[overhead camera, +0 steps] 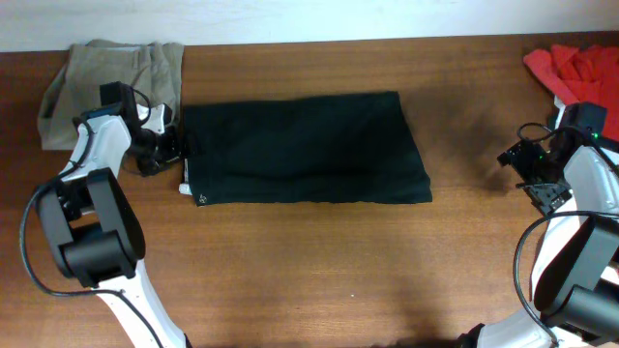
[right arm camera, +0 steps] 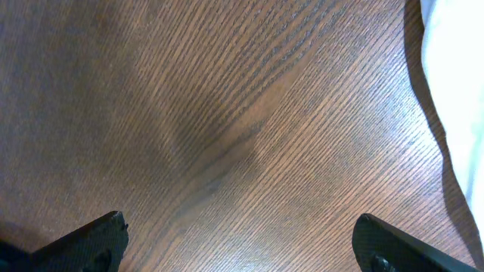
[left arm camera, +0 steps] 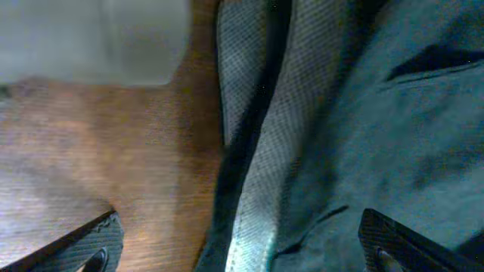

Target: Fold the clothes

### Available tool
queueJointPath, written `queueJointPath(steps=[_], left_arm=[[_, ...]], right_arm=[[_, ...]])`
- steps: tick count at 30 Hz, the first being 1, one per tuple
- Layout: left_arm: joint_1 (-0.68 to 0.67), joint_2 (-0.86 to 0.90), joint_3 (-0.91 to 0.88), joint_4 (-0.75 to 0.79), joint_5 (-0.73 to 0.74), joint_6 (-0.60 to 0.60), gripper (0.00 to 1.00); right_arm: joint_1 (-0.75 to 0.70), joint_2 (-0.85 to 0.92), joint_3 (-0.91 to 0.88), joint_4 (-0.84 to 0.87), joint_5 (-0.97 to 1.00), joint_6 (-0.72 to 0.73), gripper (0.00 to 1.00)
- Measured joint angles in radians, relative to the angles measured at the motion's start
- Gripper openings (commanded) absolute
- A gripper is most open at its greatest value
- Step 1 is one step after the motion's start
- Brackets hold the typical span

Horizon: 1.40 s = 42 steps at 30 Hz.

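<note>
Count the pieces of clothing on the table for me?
4: khaki shorts at the back left, black shorts in the middle, a red shirt back right, white cloth beside it; more may be hidden.

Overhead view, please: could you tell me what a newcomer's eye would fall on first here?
The flat black fabric shorts, laid as a neat rectangle, fill the middle of the brown wooden table, with the left gripper open at their left edge. A folded khaki garment sits in the far left corner and a bright red garment in the far right corner, near the open right gripper.
</note>
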Motion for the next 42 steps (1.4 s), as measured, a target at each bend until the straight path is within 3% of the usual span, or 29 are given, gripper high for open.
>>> queueJointPath(steps=[2, 9, 11, 17, 21, 26, 30, 35, 42], left_arm=[[0.002, 0.011, 0.010, -0.004, 0.039, 0.015, 0.91], [-0.003, 0.079, 0.046, -0.027, 0.196, 0.050, 0.43], [-0.014, 0.098, 0.047, -0.031, 0.232, 0.050, 0.00], [-0.037, 0.117, 0.053, -0.056, 0.218, 0.004, 0.00], [-0.042, 0.133, 0.147, -0.231, 0.061, -0.059, 0.00], [-0.033, 0.174, 0.466, -0.507, -0.191, -0.124, 0.00], [-0.068, 0.172, 0.722, -0.657, -0.301, -0.146, 0.00], [-0.181, 0.172, 0.900, -0.750, -0.378, -0.153, 0.00], [-0.408, 0.172, 0.944, -0.772, -0.524, -0.198, 0.00]], right_arm=[[0.000, 0.000, 0.000, -0.001, 0.000, 0.000, 0.99], [0.000, 0.000, 0.000, 0.000, 0.000, 0.000, 0.99], [0.000, 0.000, 0.000, -0.001, 0.000, 0.000, 0.99], [0.000, 0.000, 0.000, -0.001, 0.000, 0.000, 0.99], [0.000, 0.000, 0.000, -0.001, 0.000, 0.000, 0.99], [0.000, 0.000, 0.000, -0.003, 0.000, 0.000, 0.99], [0.000, 0.000, 0.000, -0.003, 0.000, 0.000, 0.99], [0.000, 0.000, 0.000, -0.003, 0.000, 0.000, 0.99], [0.000, 0.000, 0.000, -0.003, 0.000, 0.000, 0.99]])
